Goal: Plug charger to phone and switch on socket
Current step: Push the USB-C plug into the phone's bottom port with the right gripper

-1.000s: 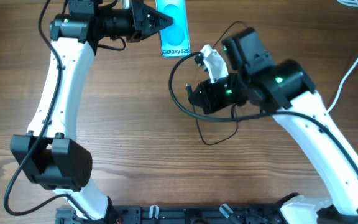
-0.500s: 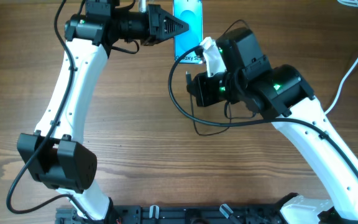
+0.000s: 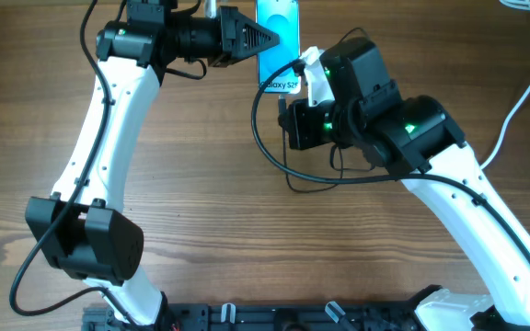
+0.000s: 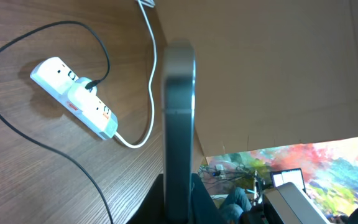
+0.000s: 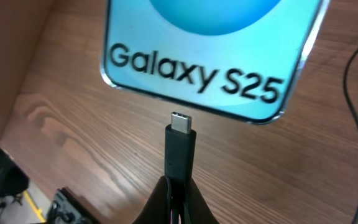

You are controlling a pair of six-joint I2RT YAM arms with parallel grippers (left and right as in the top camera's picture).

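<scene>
From where I stand, the left gripper (image 3: 258,39) is clamped on one long side of the small flat smartphone with the bright cyan-teal screen (image 3: 280,37). It holds the phone with the screen facing up and the "Galaxy S25" lettering at the end nearest the right arm. In the left wrist view the phone shows edge-on, a thin grey sliver rising out of the dark fingers.

The right gripper (image 5: 175,198) sits just below the phone's lettered end, its two fingers pinched tight on the black connector body of the long thin black charger cable (image 3: 254,124). The small metal connector tip (image 5: 180,119) points straight at the middle of the phone's bottom edge. It stops just short of that edge, with a narrow strip of wood grain showing between them, so it is not plugged in. From the gripper the cable hangs in a loose loop on the brown wooden table (image 3: 201,184), curving down below the phone's lower end and back under the right arm.

The white elongated power strip with rounded ends (image 4: 73,94) lies flat on the wood, well apart from the phone and to the left of its edge in the left wrist view. A black plug (image 4: 91,83) is seated in the strip, with thin black cable running off from it. A thick white cord (image 4: 149,93) leaves the strip's near end and passes close beside the phone. The red-marked switches are too small for me to read their position.
</scene>
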